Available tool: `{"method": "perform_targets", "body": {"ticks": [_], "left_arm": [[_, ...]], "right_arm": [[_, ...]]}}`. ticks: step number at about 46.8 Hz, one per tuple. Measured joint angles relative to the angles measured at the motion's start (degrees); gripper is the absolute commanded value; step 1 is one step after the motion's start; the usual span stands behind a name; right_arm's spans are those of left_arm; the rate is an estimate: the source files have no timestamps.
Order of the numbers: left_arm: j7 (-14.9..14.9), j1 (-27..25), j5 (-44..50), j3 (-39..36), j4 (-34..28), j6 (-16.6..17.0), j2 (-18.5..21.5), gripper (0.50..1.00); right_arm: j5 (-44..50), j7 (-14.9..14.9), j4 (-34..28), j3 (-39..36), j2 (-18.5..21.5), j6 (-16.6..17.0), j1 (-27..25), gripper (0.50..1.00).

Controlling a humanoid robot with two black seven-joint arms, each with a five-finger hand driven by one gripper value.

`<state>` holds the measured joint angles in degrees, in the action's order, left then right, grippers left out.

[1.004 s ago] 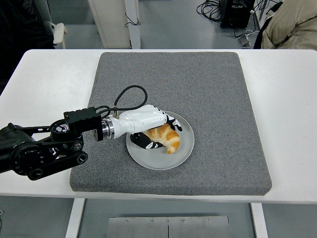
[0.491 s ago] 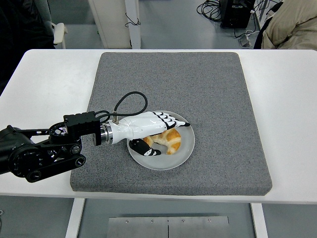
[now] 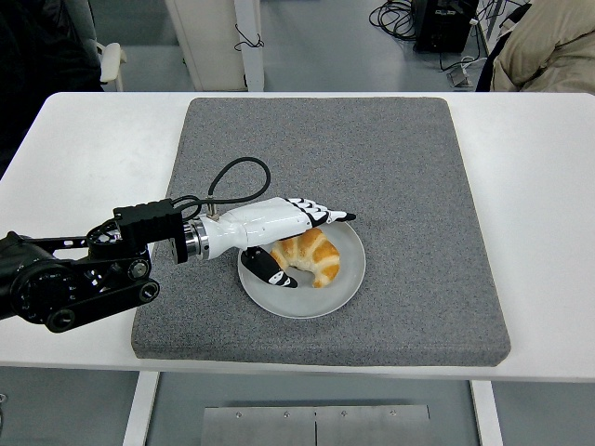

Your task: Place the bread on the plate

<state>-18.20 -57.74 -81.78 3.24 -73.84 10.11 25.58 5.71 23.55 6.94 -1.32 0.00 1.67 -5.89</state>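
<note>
At the centre of the frame, slightly low, a croissant lies on a round grey plate set on a grey mat covering the white table. The left hand, white with black fingertips, enters from the left and sits over the plate's upper-left rim. Its fingers extend straight above the croissant's upper edge; the thumb lies on the plate to the pastry's left. The hand is spread and holds nothing. No legible writing or brand is visible.
</note>
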Motion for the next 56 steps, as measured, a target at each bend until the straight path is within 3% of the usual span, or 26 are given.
{"method": "perform_targets", "body": {"ticks": [14,27,34,47,56], "left_arm": [[-1.9,0.5,20.6,4.4,0.0,0.1,0.0,0.969],[-2.0,0.8,28.7,8.5,0.0,0.4,0.4,0.969],[-2.0,0.8,37.7,11.0,0.2,0.8,-0.1,0.969],[-2.1,3.1,48.3,15.1,1.6,7.6,-2.1,0.969],[-2.2,6.0,54.2,21.1,6.5,8.4,-3.1,0.969]], "right_arm": [[0.0,0.0,0.0,0.0,0.0,0.0,0.0,1.0],[0.0,0.0,0.0,0.0,0.0,0.0,0.0,1.0],[0.0,0.0,0.0,0.0,0.0,0.0,0.0,1.0],[0.0,0.0,0.0,0.0,0.0,0.0,0.0,1.0],[0.0,0.0,0.0,0.0,0.0,0.0,0.0,1.0]]}}
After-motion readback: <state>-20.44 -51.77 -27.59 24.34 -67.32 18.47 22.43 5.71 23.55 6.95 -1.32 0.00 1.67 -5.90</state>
